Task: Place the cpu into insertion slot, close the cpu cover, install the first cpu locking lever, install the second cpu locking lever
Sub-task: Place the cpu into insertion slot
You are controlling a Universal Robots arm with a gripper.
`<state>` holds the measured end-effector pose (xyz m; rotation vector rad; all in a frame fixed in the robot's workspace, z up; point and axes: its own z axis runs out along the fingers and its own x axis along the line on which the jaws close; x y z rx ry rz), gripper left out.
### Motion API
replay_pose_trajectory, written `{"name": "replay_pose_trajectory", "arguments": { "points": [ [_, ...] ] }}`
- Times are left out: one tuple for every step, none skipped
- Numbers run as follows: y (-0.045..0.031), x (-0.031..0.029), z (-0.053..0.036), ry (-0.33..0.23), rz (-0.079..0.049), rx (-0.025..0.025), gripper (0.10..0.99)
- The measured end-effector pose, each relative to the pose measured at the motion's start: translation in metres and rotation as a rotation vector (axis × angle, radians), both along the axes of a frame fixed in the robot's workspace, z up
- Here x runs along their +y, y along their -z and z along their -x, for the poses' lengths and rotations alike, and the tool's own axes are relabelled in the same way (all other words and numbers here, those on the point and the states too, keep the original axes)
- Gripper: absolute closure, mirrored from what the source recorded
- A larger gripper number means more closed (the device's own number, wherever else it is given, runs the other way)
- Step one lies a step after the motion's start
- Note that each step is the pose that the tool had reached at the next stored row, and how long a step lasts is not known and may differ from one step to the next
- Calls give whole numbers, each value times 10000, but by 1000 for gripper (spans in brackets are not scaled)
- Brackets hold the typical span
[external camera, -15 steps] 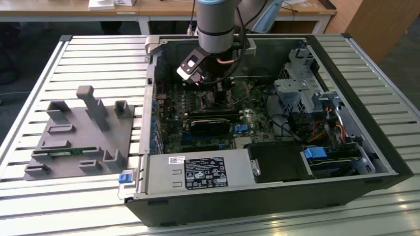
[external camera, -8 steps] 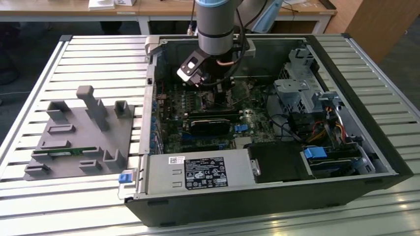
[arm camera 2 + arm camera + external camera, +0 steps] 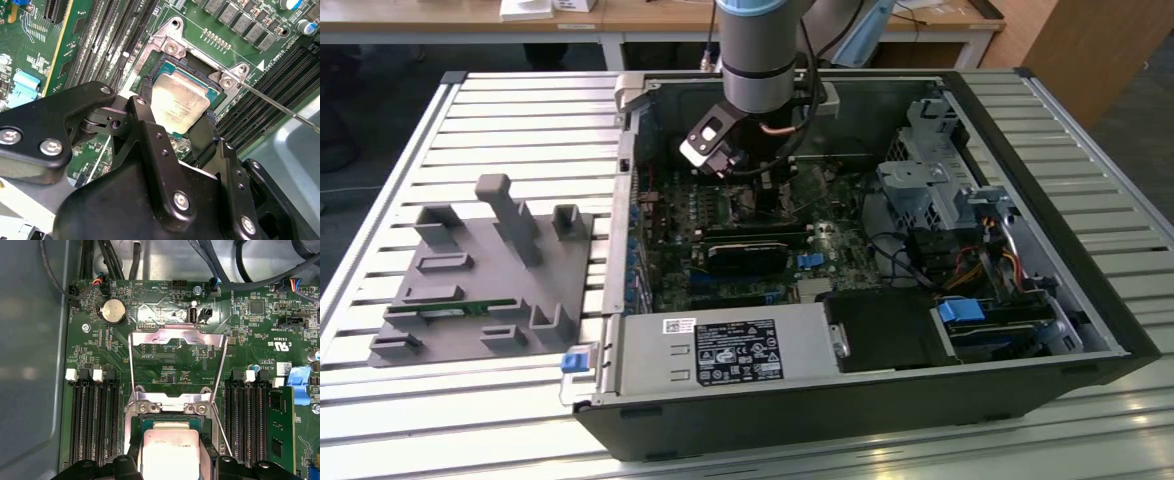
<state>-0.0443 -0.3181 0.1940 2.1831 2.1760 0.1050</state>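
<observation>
In both wrist views the cpu, a silver-topped square on a green base, lies in or just over the insertion slot. My gripper is shut on it, one black finger against each of two opposite edges. The cpu cover, a silver frame plate, is swung open and stands behind the socket. One thin wire locking lever sticks out unlatched beside the socket, and another runs along the cover's other side. In the exterior view my gripper reaches down into the open computer case.
Long black memory slots flank the socket. The black-labelled power supply sits at the case's near end, with drive cages and cables at the exterior view's right. A grey fixture block stands outside the case on the slatted table.
</observation>
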Motion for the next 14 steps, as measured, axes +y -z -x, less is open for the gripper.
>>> {"name": "replay_pose_trajectory", "arguments": {
  "points": [
    [-3,0,0,-1,-1,0,549],
    [-6,0,0,0,-2,-1,549],
    [-7,0,0,0,-2,-1,549],
    [-7,0,0,2,-2,-1,549],
    [-8,0,0,5,-2,-1,549],
    [-8,-1,0,7,0,1,549],
    [-6,-1,0,10,1,-1,549],
    [-3,-1,0,16,5,0,549],
    [0,-1,0,28,7,0,549],
    [4,-1,0,41,8,1,549],
    [8,-1,0,47,9,2,549],
    [12,-1,0,48,11,2,549],
    [15,-1,1,48,12,3,549],
    [17,-2,1,49,12,3,549]
  ]
}}
